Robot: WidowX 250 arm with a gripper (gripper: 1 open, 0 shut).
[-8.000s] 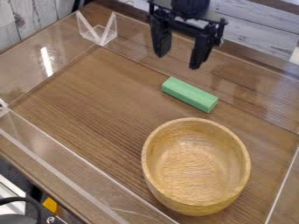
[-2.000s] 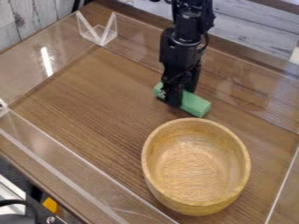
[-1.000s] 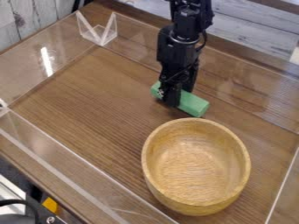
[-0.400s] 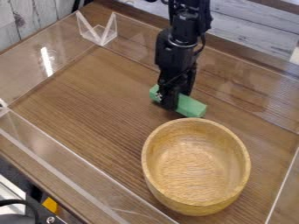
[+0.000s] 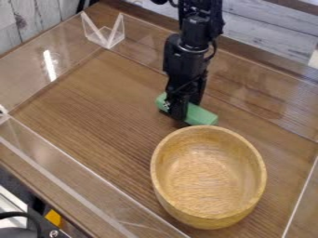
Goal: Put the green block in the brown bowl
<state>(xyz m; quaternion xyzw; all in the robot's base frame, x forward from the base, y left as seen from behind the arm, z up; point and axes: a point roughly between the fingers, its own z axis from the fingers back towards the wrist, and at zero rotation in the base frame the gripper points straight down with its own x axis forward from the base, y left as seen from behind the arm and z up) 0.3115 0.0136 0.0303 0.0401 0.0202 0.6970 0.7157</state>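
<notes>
You see a bright green rectangular block (image 5: 195, 113), a light-brown grained wooden bowl (image 5: 209, 176), a black end effector (image 5: 184, 109), and a dark brown wood-grain surface (image 5: 87, 102).

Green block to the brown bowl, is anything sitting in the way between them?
Nothing visible does. The gripper is shut on the green block, and only bare wooden table lies between it and the near rim of the brown bowl, which looks empty.
</notes>
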